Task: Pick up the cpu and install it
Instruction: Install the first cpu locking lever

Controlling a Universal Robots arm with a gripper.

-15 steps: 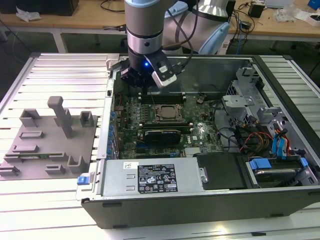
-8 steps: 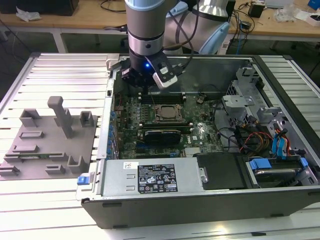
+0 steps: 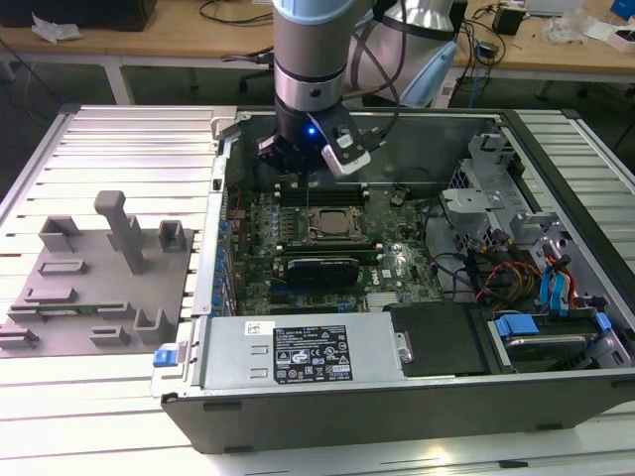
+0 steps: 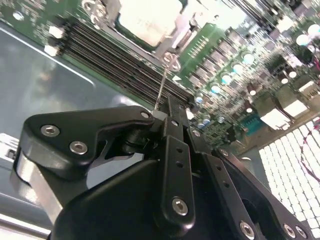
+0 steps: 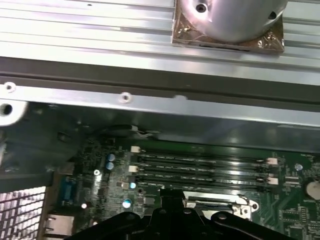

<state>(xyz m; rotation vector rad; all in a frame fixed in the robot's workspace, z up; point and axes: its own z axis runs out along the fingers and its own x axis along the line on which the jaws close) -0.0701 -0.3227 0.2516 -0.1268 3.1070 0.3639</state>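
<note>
The cpu [image 3: 332, 226] lies flat in its socket on the green motherboard [image 3: 397, 260], inside the open computer case. Its pale silvery top [image 4: 147, 20] sits within the metal socket frame in the second wrist view. My gripper [image 3: 295, 177] hangs just behind the socket, over the black memory slots [image 3: 298, 195]. The two black fingers [image 4: 172, 130] are pressed together with nothing between them, so it is shut. The socket's thin wire lever [image 4: 162, 82] runs up to the fingertips. In the first wrist view the socket frame [image 5: 215, 200] sits just past the gripper [image 5: 172, 197].
The case walls [image 3: 213, 228] enclose the board. A power supply [image 3: 298, 352] lies along the near side, and drive cages with cables [image 3: 526, 268] are at the exterior view's right. A grey fixture plate with blocks [image 3: 99, 278] lies outside the case at the exterior view's left.
</note>
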